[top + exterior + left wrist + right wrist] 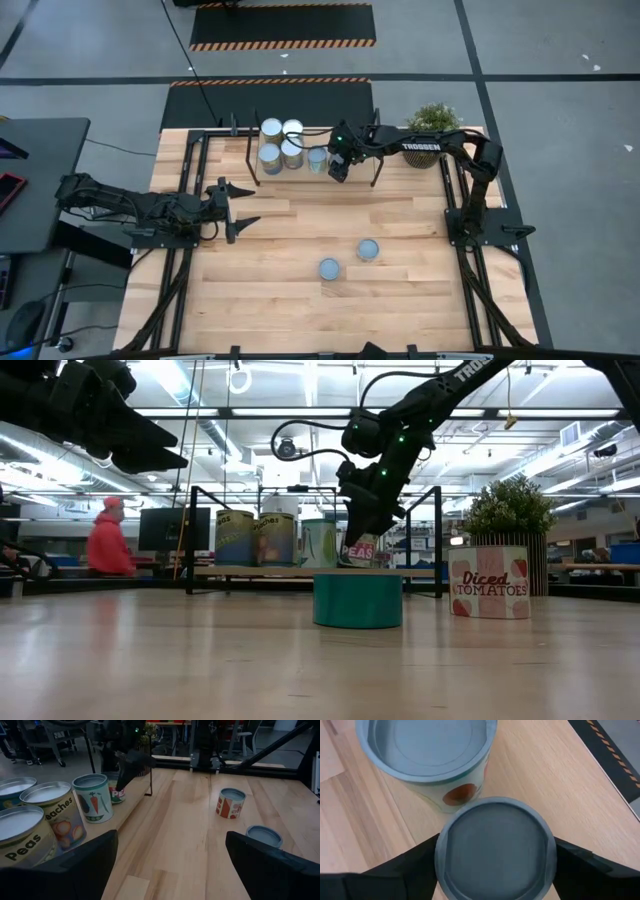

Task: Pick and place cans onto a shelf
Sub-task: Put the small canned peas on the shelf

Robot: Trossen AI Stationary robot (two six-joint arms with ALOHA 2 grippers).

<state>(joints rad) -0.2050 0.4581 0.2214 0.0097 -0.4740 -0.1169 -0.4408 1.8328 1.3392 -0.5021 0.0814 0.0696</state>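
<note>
A pale planked wooden desk (300,300) stands on grey concrete, with a person in red beyond. On the light wooden shelf (300,172) with black uprights, the right gripper (340,168) clamps a grey-lidded round metal peas can (495,851) beside a vegetable-labelled can (427,755). The left gripper (243,204) hovers with fingers apart.

In the high view the right gripper (340,165) covers the peas can (358,550) it stands over on the shelf (300,178); from the low view only part of that can's label shows behind the fingers. The right wrist view cuts off the far rim of the neighbouring vegetable can (427,755). In the left wrist view the nearest peas can (22,837) is cropped at the edge. The person in red (108,540) is blurred.
</note>
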